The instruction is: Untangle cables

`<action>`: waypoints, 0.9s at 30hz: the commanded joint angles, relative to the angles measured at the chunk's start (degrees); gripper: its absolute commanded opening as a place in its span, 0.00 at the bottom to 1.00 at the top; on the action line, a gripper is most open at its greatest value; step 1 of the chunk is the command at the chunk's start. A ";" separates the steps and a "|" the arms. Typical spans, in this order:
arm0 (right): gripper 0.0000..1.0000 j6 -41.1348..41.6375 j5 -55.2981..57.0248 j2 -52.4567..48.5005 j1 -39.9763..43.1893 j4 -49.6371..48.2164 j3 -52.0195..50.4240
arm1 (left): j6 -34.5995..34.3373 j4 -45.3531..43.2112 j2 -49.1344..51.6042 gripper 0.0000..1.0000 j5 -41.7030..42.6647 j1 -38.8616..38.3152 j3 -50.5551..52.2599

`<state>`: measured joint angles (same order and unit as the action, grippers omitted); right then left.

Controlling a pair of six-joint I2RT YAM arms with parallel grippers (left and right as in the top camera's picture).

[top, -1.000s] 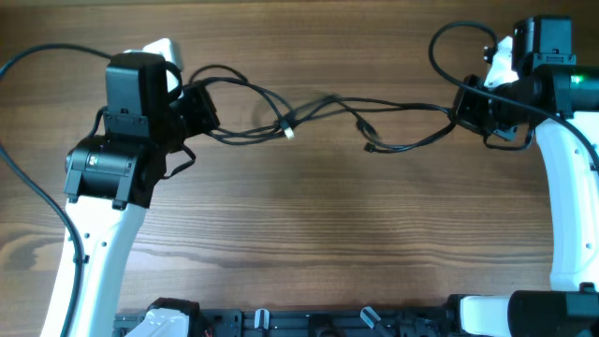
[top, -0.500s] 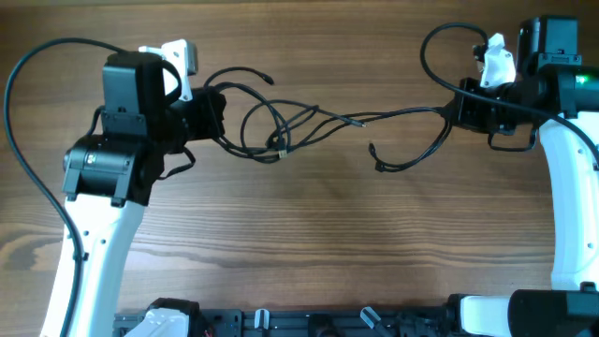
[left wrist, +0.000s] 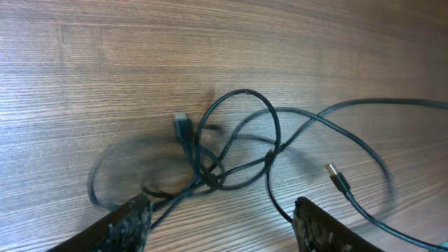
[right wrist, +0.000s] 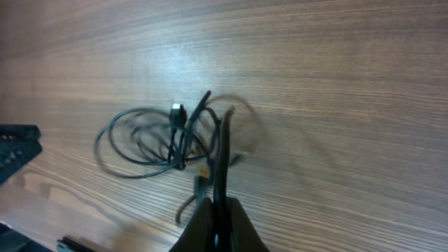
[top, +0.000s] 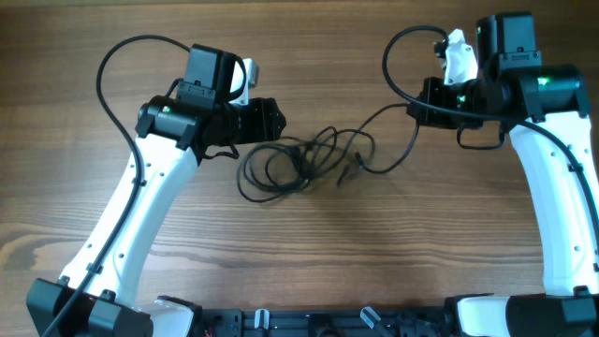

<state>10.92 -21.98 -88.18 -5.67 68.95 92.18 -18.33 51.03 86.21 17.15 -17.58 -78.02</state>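
Observation:
The cables (top: 301, 161) lie as a slack tangle of thin black loops on the wood table between the two arms. In the left wrist view the cables (left wrist: 222, 164) show a small plug (left wrist: 182, 127) and a metal-tipped plug (left wrist: 337, 177). My left gripper (top: 278, 121) is at the tangle's left edge. It (left wrist: 222, 205) stands open, with loose strands crossing near its left finger (left wrist: 133, 222). My right gripper (top: 416, 105) is to the right of the tangle. It (right wrist: 220, 204) is shut on one strand that runs down to the cables (right wrist: 168, 140).
Thick black wires (top: 117, 65) arc from each white arm above the table. A dark rail of fittings (top: 309, 320) runs along the front edge. Bare wood (top: 318, 253) lies in front of the tangle.
Both arms have swung in toward the middle. The stretched cables have gone slack and gathered into a pile. My left gripper has opened and let go of the strand it held.

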 commanded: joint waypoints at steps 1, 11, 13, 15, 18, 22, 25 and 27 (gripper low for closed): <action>0.04 3.06 0.20 -1.95 -2.08 -1.11 1.05 | 0.11 -0.13 0.22 0.68 -3.89 -0.28 -0.59; 0.76 17.49 22.60 -7.58 -0.59 1.64 1.05 | 0.61 0.46 1.92 0.60 -4.13 -0.35 0.11; 0.83 15.93 22.34 -8.46 0.63 2.78 1.05 | 2.03 0.17 2.89 0.61 -4.15 -0.98 0.35; 0.84 11.43 20.35 -9.68 1.79 4.04 1.05 | 5.38 -0.96 4.72 0.61 -4.15 -2.58 0.35; 0.85 3.63 16.31 -10.08 1.95 4.35 1.05 | 13.97 -3.04 7.72 0.62 -4.15 -5.31 0.35; 0.86 2.23 15.93 -10.08 1.95 4.63 1.05 | 19.61 -5.01 13.40 0.55 -4.39 -7.72 0.35; 0.87 1.86 15.91 -10.08 1.92 4.66 1.05 | 15.69 -6.38 17.53 0.52 -4.70 -7.43 0.35; 0.87 1.07 15.58 -10.08 1.92 4.66 1.05 | 11.34 -7.41 19.19 0.51 -6.29 -7.15 0.35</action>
<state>14.37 -5.13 -97.54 -3.64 73.45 92.25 -2.76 44.86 102.56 13.15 -25.34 -78.00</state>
